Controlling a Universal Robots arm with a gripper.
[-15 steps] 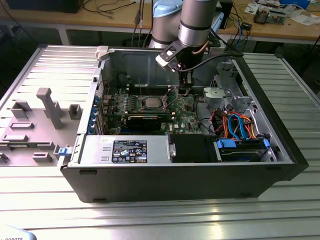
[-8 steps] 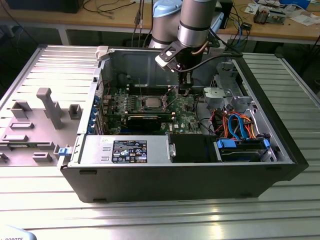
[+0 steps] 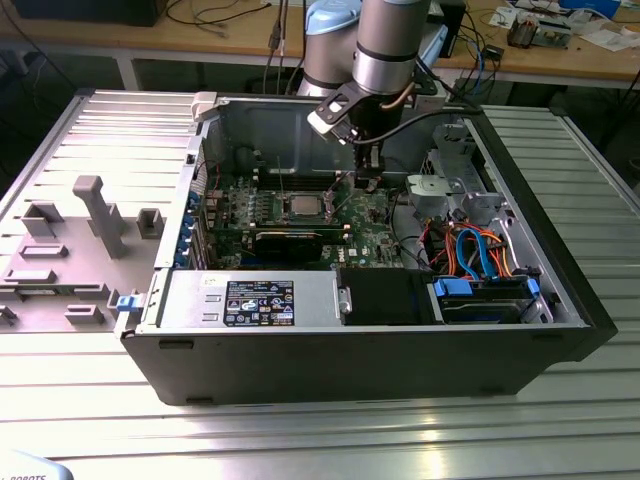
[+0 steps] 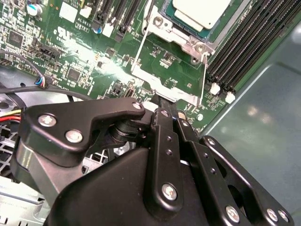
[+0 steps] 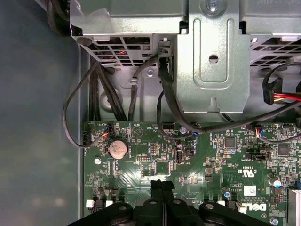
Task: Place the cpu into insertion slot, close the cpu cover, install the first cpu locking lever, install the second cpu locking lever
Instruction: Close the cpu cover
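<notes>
The cpu (image 3: 303,207) lies flat in the insertion slot on the green board, its silvery top (image 4: 200,12) facing up inside the slot's metal rim (image 4: 181,40). The cpu cover (image 4: 150,79) is swung open away from the slot, and green board shows through its cut-out. My gripper (image 4: 162,101) is shut, its black fingers pressed together in the first wrist view (image 5: 162,186). Their tips sit right at the cover's free edge; they do not pinch it. In the exterior view my gripper (image 3: 367,182) hangs just to the right of the slot.
Black memory slots (image 4: 244,47) run beside the slot. A metal drive cage (image 5: 211,56) with black cables (image 5: 174,108) stands beyond the board's edge. The case walls (image 3: 540,240) enclose everything, with a power supply box (image 3: 250,300) in front. A grey fixture (image 3: 90,215) sits outside, at the exterior view's left.
</notes>
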